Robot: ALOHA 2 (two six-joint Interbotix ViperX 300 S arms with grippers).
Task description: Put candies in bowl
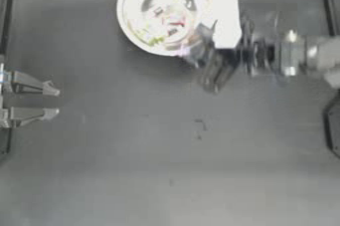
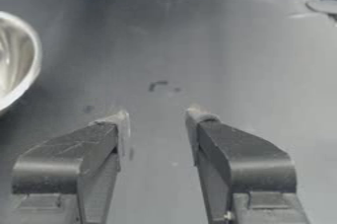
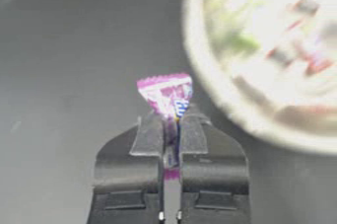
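Dark, matte grey surface (image 1: 132, 170) fills nearly the whole top view, with a few faint scuff marks right of centre and a pale rail running along the upper edge of the frame. Nothing of the room beyond that edge can be made out.

From above, the bowl (image 1: 166, 11) sits at the upper middle of the frame, shiny and whitish, with blurred red, green and pale patches inside that look like candies, though they cannot be counted. The right arm comes in from the right edge at upper right, heavily blurred, and its end effector (image 1: 211, 73) lies just below and right of the bowl's rim; what it holds cannot be made out there. The right wrist view supplies that: the right end effector (image 3: 171, 114) is clamped on a purple-white candy (image 3: 166, 92), the jaws nearly together with the wrapper's fanned end sticking out past the tips. The bowl (image 3: 263, 60) shows close beside it, its inside a smear of red and green.

At the left edge of the top view, mid height, the left end effector (image 1: 54, 101) is parked with its jaws apart. Its own wrist view shows the left end effector (image 2: 156, 119) wide apart over bare surface, holding nothing, with the bowl's rim (image 2: 23, 65) off to one side.
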